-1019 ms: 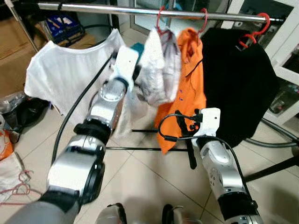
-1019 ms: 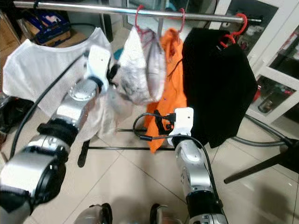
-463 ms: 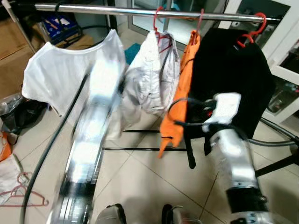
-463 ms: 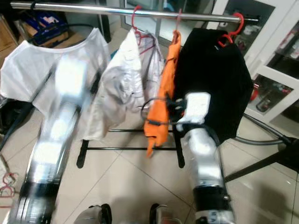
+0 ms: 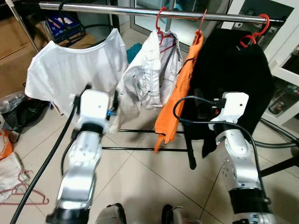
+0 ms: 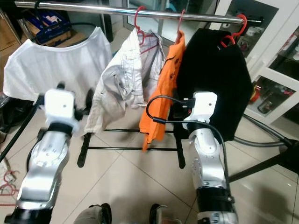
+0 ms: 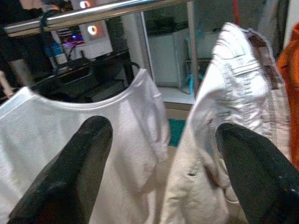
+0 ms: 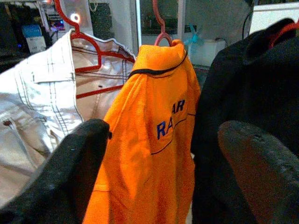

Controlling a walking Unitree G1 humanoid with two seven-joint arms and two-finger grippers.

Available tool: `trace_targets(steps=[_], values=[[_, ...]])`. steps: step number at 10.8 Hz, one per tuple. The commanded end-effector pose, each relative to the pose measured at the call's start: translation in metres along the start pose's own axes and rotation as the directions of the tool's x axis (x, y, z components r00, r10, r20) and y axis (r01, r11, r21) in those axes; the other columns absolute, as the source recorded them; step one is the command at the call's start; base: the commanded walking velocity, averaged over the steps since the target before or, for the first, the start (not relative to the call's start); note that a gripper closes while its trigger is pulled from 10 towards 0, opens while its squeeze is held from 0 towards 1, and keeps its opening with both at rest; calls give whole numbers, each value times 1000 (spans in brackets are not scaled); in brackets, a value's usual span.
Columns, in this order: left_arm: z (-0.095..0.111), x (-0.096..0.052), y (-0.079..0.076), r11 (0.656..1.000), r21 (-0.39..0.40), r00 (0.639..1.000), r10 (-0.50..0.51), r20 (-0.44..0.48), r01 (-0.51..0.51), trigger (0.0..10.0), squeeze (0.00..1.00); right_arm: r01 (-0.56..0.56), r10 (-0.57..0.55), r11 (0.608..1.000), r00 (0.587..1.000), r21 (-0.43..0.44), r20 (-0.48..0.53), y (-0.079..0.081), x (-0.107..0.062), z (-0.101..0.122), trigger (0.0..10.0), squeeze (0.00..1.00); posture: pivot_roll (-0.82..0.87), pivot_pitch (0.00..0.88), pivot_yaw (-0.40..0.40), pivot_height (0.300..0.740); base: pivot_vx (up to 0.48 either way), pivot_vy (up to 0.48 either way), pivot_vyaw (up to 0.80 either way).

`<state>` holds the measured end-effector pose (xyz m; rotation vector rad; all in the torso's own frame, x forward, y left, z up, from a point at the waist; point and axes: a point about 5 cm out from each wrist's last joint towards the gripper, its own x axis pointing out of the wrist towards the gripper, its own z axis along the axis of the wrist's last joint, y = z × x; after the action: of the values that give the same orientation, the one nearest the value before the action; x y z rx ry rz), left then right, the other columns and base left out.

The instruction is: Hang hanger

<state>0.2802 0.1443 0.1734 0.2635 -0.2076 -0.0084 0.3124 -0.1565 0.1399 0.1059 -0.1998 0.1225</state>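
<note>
Eye views: metal rail (image 5: 140, 10) carrying white T-shirt (image 5: 70, 70), pale trousers on red hanger (image 5: 161, 21), orange shirt (image 5: 180, 93) and black garment (image 5: 233, 70); both arms raised below it. Left wrist view: left gripper (image 7: 161, 172), fingers wide apart, nothing held, T-shirt and trousers beyond the tips. Right wrist view: right gripper (image 8: 163, 172), fingers spread wide, empty, orange shirt straight ahead between them, untouched, trousers' red hanger beside it.

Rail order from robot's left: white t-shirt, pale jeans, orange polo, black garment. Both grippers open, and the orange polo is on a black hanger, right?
Not quite: the orange polo shirt hangs on a red hanger, as the right wrist view shows. The rest holds: white t-shirt, pale jeans, black garment, left gripper and right gripper open.
</note>
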Motion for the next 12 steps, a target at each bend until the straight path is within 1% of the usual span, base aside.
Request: trace_targets(steps=[1,2,3,4,5,6,7,8,9,11,12], values=[[-3,-1,-1,1000,5,1000,9,-23,-9,10000,1000,11,-11,1000,1000,19,5,-3,-1,0,10000,1000,-84,134,-40,740,0,0,0],[-4,-1,0,1000,12,999,15,-33,-14,10000,1000,0,0,1000,1000,24,-2,0,0,0,10000,1000,-84,133,-38,740,0,0,0],[-10,2,1,999,17,998,32,-58,-31,10000,1000,-31,31,999,999,16,-15,7,2,-2,10000,1000,-85,131,-39,740,0,0,0],[-10,3,0,999,25,998,22,-52,-21,10000,1000,-28,28,1000,999,-5,-21,8,3,-2,10000,1000,-84,131,-40,740,0,0,0],[-2,10,-1,998,58,1000,-1,-8,1,10000,0,-42,42,999,999,-26,-4,9,5,1,10000,0,-83,128,-40,740,0,0,0],[2,14,-1,998,60,1000,-5,12,4,10000,0,-45,45,999,999,-28,1,10,6,3,10000,0,-82,126,-41,740,0,0,0],[8,21,-1,998,58,999,-18,38,16,10000,0,-50,50,999,999,-22,10,12,8,6,10000,0,-82,122,-41,740,0,0,0],[11,26,-2,999,41,998,-34,50,32,10000,0,-57,57,998,998,-22,2,14,10,4,10000,0,-82,116,-40,740,0,0,0],[11,29,-4,998,39,998,-42,53,40,10000,0,-52,52,997,999,-52,-1,15,10,2,10000,0,-82,112,-40,740,0,0,0],[9,30,-8,998,-11,997,-61,45,61,10000,0,-46,45,997,999,-57,-6,15,10,0,10000,0,-85,107,-39,740,0,0,0],[6,30,-6,998,-49,999,-42,27,43,10000,0,-46,45,998,999,-53,-2,15,11,1,10000,0,-85,107,-39,740,420,0,0]])
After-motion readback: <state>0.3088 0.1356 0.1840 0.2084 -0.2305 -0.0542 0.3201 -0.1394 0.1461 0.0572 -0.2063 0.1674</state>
